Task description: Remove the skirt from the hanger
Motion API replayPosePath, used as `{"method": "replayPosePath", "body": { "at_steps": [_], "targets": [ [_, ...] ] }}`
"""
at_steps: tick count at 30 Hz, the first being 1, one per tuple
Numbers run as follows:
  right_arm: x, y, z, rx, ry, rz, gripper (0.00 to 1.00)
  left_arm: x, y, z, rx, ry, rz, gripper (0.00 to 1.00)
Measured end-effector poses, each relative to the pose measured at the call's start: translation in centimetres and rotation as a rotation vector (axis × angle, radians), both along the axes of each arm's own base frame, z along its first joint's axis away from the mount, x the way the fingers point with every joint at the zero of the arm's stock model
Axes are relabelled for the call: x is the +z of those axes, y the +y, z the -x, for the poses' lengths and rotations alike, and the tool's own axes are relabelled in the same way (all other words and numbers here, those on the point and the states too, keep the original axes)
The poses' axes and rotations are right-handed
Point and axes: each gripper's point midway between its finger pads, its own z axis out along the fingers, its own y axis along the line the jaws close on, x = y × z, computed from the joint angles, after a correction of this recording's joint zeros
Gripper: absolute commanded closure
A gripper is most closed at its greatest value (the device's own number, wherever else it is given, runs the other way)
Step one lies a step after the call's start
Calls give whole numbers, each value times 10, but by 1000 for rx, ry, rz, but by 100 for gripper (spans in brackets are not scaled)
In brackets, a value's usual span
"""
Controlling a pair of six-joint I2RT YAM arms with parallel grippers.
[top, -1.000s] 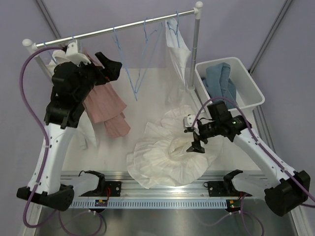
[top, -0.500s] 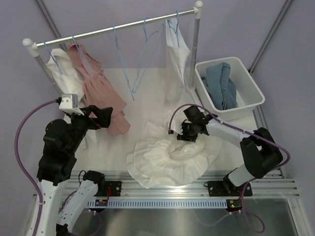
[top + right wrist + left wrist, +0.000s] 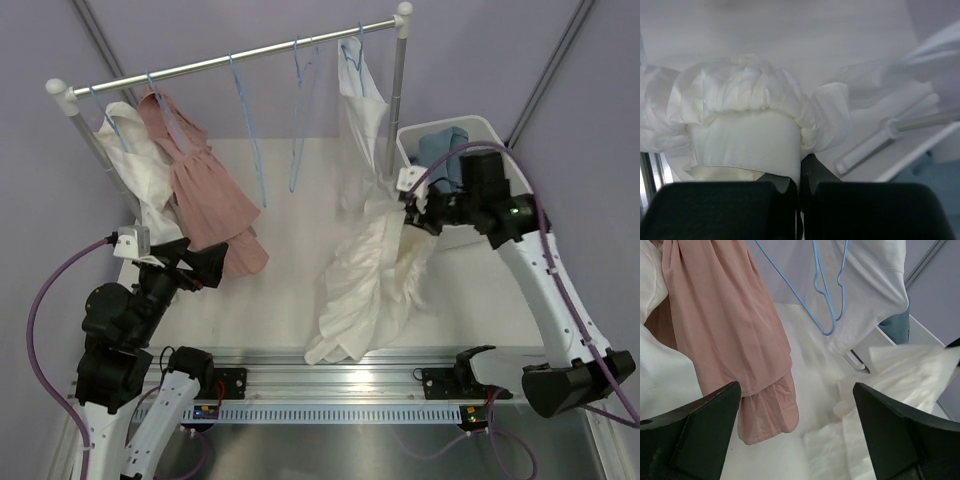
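The white ruffled skirt (image 3: 368, 268) hangs in a long drape from my right gripper (image 3: 412, 206), its hem trailing on the table near the front rail. In the right wrist view the right gripper (image 3: 800, 172) is shut on the skirt's smooth waistband (image 3: 746, 144), with the gathered ruffles above it. No hanger shows inside the skirt. Two empty blue hangers (image 3: 247, 115) dangle from the rail (image 3: 230, 62). My left gripper (image 3: 214, 263) stands wide open at the left, by the hem of a pink garment (image 3: 205, 195), holding nothing (image 3: 795, 435).
A white top (image 3: 362, 105) on a blue hanger hangs at the rail's right end, beside the rack's upright post (image 3: 397, 95). A white bin (image 3: 505, 165) with blue cloth stands at the back right. Another white garment (image 3: 140, 175) hangs at the far left.
My right gripper has shut on the skirt's waistband and lifted it up and back toward the bin, stretching the heap into a drape. The left arm has drawn back from the rail, still open.
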Motion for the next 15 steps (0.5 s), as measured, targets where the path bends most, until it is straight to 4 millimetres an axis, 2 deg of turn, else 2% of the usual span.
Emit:
{"method": "replayPosePath", "body": {
  "at_steps": [3, 7, 9, 12, 15],
  "targets": [
    [78, -30, -10, -85, -114, -101, 100, 1, -1, 0, -2, -2, 7, 1],
    [154, -61, -8, -201, -207, -201, 100, 2, -2, 0, -7, -1, 13, 1],
    [192, -81, -13, -308, -248, -260, 100, 2, -3, 1, -12, -2, 16, 1],
    [239, -119, -32, -500, -320, -334, 100, 2, -4, 0, -17, 0, 18, 1],
    [292, -162, -64, -707, -425, -413, 100, 2, -5, 0, -25, 2, 18, 1]
  ]
}}
